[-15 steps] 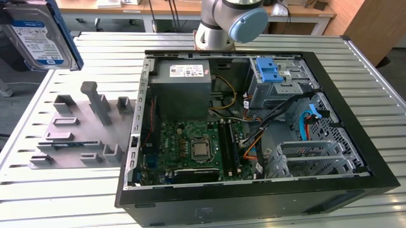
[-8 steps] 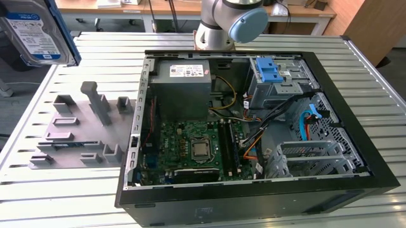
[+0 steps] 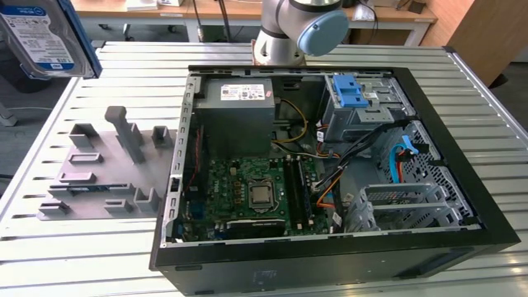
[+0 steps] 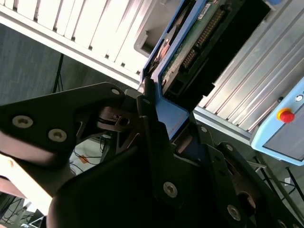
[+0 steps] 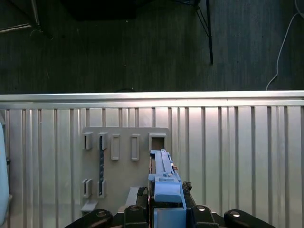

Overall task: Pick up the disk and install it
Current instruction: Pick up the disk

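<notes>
Above a slatted table [image 3: 486,105], the gripper [image 5: 166,211] clamps the disk [image 5: 164,171], long axis pointing out from its jaws, on the exterior view's left of the open computer case [image 3: 330,260].

A ribbed silver metal desk [image 3: 483,111] of long parallel slats spans the scene. In the first wrist view, dark grey carpeted floor [image 5: 118,47] lies past its edge. In the exterior view, a light wooden workbench [image 3: 222,9] stands behind, with a brown wooden panel [image 3: 483,31] at the exterior view's right.
</notes>
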Available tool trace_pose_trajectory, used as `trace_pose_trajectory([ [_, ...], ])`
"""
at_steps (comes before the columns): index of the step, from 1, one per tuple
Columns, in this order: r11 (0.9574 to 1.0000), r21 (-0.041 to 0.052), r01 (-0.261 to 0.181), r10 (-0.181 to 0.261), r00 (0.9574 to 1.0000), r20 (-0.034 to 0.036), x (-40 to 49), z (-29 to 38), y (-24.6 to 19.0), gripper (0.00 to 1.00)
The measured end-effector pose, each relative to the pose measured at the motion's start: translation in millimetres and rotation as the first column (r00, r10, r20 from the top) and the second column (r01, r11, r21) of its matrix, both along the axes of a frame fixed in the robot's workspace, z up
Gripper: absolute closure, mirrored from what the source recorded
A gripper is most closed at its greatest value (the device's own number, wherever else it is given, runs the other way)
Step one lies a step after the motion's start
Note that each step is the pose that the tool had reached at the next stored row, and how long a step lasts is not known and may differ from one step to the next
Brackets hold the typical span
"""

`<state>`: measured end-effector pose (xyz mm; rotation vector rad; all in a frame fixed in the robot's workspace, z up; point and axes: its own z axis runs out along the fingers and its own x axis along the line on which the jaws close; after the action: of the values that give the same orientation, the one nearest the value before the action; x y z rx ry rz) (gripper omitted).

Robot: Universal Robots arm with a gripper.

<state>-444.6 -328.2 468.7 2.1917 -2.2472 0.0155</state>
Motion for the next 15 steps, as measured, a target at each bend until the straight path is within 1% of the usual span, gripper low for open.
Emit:
trace_pose_trajectory([
  [5,1.0,0.0,0.0,0.0,1.0,0.0,0.0,8.0,0.0,0.64],
  [15,1.0,-0.0001,0.0,0.0,1.0,-0.0003,0.1,26.5,0.2,0.64],
])
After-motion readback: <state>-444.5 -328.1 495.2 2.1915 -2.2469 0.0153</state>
